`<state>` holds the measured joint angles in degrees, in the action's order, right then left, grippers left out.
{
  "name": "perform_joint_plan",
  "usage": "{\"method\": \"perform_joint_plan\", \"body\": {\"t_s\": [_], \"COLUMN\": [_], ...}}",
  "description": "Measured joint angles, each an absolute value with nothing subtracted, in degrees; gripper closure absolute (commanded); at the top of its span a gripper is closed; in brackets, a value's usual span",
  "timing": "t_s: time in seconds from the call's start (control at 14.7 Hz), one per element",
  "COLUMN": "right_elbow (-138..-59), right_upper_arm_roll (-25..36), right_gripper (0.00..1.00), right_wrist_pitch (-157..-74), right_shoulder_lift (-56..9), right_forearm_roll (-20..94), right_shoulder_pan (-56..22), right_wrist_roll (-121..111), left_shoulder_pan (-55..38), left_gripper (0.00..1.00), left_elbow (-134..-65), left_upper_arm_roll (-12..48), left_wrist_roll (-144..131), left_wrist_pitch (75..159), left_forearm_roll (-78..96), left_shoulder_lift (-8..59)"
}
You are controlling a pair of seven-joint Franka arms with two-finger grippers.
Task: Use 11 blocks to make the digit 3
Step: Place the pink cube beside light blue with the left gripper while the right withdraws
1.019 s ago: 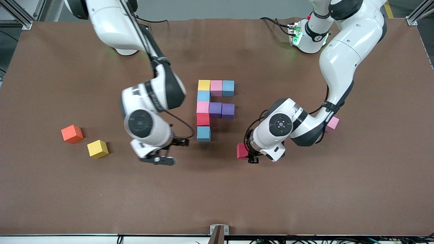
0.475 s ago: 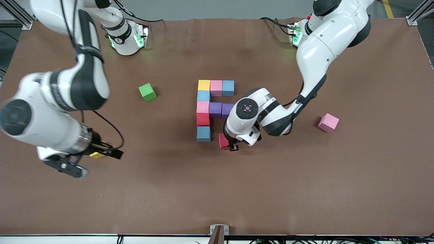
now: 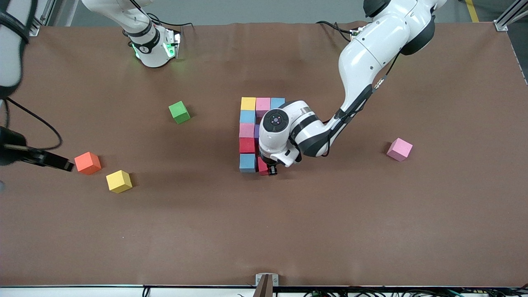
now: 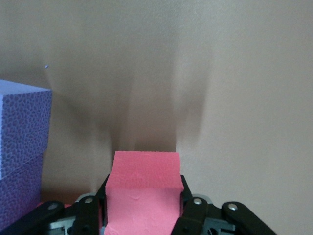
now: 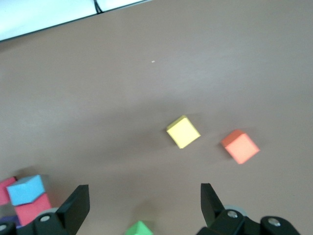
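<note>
The partly built digit 3 stands mid-table: a yellow block (image 3: 248, 103), pink block (image 3: 262, 105) and light blue block (image 3: 277, 101) form one bar. Down the side toward the right arm run a light blue (image 3: 247, 117), pink (image 3: 246, 130), red (image 3: 247, 145) and light blue block (image 3: 247, 162). Purple blocks (image 4: 22, 147) are mostly hidden under the left arm. My left gripper (image 4: 143, 196) is shut on a red block (image 3: 262, 166), right beside the nearest light blue block. A loose pink block (image 3: 399, 149) lies toward the left arm's end. My right gripper (image 5: 142, 203) hangs open with nothing between its fingers.
An orange cube (image 3: 87, 163) and a yellow cube (image 3: 119, 181) lie toward the right arm's end, beside one of the right gripper's fingers (image 3: 57, 162). A green cube (image 3: 179, 111) sits between them and the figure.
The left gripper carried the red block in to the nearest light blue block. The right arm swung out to its end of the table, uncovering the green cube.
</note>
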<state>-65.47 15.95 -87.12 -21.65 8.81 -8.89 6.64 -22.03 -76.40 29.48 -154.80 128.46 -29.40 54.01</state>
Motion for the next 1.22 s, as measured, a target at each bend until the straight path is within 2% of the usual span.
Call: {"method": "perform_joint_plan", "body": {"t_s": [0.27,0.68,0.81,1.02,1.09,1.22], "right_elbow": [-69.58,-74.1,-76.03,-80.66,-81.58,-82.43], "right_upper_arm_roll": [6.87,5.76,5.59,5.38,5.36,5.23], "right_gripper": [0.0,0.0,0.0,0.0,0.0,0.0], "right_wrist_pitch": [-86.97,-87.45,-88.06,-89.38,-89.51,-89.64], "right_shoulder_lift": [-15.79,-12.62,-11.46,-8.31,-7.55,-6.63], "right_forearm_roll": [5.99,4.1,4.01,3.9,3.71,2.25], "right_shoulder_pan": [-0.32,0.78,0.78,0.77,0.77,0.77], "right_wrist_roll": [4.12,0.86,-0.06,-0.6,-0.66,-0.75], "left_shoulder_pan": [-22.27,-22.77,-22.77,-22.77,-22.77,-22.77], "left_gripper": [0.81,0.79,0.75,0.59,0.46,0.01], "left_elbow": [-76.39,-76.48,-76.51,-76.53,-76.53,-76.53], "left_upper_arm_roll": [29.45,29.44,29.43,29.42,29.42,29.41], "left_wrist_roll": [-154.71,-154.5,-154.06,-153.44,-153.24,-153.07], "left_wrist_pitch": [128.46,128.8,129.11,129.45,129.97,130.58], "left_forearm_roll": [-29.4,-29.41,-29.41,-29.41,-29.41,-29.41], "left_shoulder_lift": [54.02,54.31,54.49,54.86,55.02,55.16]}}
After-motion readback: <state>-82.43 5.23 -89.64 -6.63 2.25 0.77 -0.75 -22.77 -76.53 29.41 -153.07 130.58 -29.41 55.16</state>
